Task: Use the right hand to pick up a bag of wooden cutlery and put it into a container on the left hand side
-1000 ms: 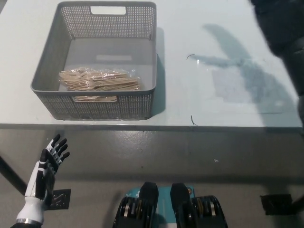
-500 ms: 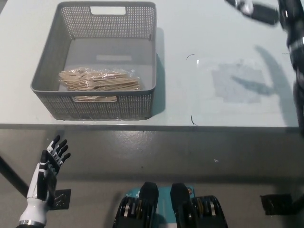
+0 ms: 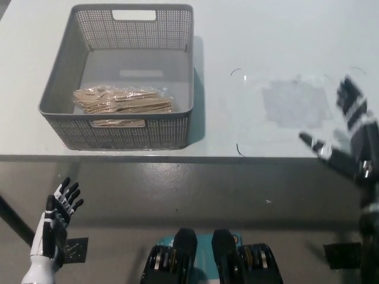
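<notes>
Both hands have shifted since the earlier frames, one slightly and one a long way. At the lower left of the frame the white left hand (image 3: 57, 206) has sunk a little and rests below the table (image 3: 237, 35) edge, fingers spread, holding nothing. Above it, at the upper left, the grey basket (image 3: 185, 71) sits on the table with the bag of wooden cutlery (image 3: 122, 100) lying flat inside, against the near wall. Right of centre the tabletop shows only a faint square patch (image 3: 294, 103), and I cannot tell whether anything graspable lies there. At the right edge, mid-height, the black right hand (image 3: 348, 142) has swung down from the upper right corner and now hangs over the table's front edge, fingers wide apart and empty. The risk I see is that the only visible bag is already in the basket, so the right hand may close on bare table, or clip the basket's rim if it reaches across.
</notes>
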You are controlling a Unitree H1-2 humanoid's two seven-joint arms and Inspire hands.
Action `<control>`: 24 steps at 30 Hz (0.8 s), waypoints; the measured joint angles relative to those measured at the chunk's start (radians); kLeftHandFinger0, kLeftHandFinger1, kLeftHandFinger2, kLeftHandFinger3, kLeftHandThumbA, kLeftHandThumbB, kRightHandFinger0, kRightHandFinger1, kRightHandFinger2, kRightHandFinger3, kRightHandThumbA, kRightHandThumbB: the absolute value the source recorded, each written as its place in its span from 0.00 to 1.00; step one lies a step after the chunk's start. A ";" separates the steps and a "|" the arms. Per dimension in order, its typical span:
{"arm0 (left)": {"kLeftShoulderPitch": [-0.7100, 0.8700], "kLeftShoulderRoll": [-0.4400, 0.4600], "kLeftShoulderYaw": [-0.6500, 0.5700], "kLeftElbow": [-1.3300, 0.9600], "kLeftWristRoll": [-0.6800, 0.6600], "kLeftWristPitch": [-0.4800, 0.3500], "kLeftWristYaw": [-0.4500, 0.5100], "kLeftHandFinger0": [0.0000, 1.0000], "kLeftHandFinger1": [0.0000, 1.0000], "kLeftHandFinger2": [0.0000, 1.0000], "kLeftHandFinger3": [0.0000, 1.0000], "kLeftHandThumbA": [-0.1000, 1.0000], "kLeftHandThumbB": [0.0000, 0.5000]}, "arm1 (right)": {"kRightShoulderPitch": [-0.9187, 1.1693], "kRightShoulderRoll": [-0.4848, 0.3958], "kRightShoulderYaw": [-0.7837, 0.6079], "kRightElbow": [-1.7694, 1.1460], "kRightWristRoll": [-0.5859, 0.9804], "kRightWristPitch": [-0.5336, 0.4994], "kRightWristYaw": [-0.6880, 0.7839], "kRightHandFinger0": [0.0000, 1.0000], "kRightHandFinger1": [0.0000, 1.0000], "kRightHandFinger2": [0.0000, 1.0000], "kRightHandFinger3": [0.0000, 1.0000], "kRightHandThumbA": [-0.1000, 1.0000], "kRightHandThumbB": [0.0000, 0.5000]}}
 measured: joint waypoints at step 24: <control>-0.004 0.009 -0.025 0.059 -0.036 -0.035 -0.020 1.00 1.00 1.00 1.00 1.00 0.72 | 0.226 0.033 0.088 0.109 0.168 -0.012 0.071 1.00 1.00 1.00 1.00 1.00 0.25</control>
